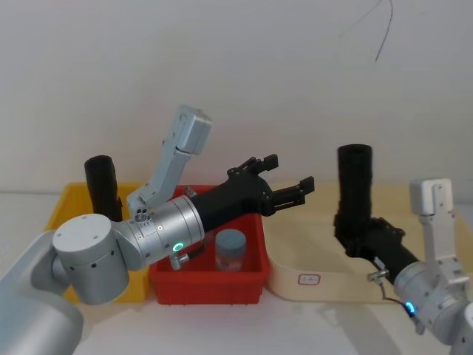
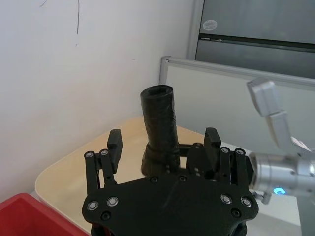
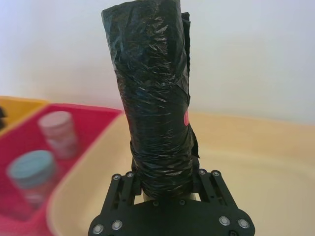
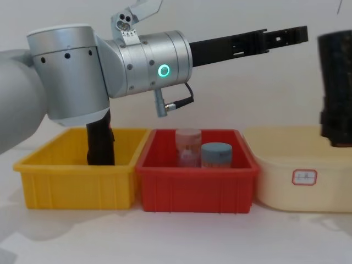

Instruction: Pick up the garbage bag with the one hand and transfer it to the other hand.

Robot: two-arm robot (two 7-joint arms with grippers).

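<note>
The garbage bag (image 1: 355,185), a tall black roll, stands upright above the cream bin, and my right gripper (image 1: 353,235) is shut on its lower end. The right wrist view has the bag (image 3: 155,98) rising from between the right gripper's (image 3: 165,178) fingers. My left gripper (image 1: 290,172), on the arm with the green ring, is open and reaches rightward toward the bag, stopping short of it with a gap. Seen from the left wrist, the bag (image 2: 160,128) stands ahead, in line with the space between the left gripper's (image 2: 163,140) spread fingers. In the chest view the left gripper (image 4: 286,36) points at the bag (image 4: 336,82).
A second black roll (image 1: 101,185) stands in the yellow bin (image 4: 77,184) at the left. The red bin (image 1: 207,285) in the middle holds a blue-lidded jar (image 4: 215,154) and a pink-lidded jar (image 4: 188,146). The cream bin (image 4: 286,159) sits at the right, below the held bag.
</note>
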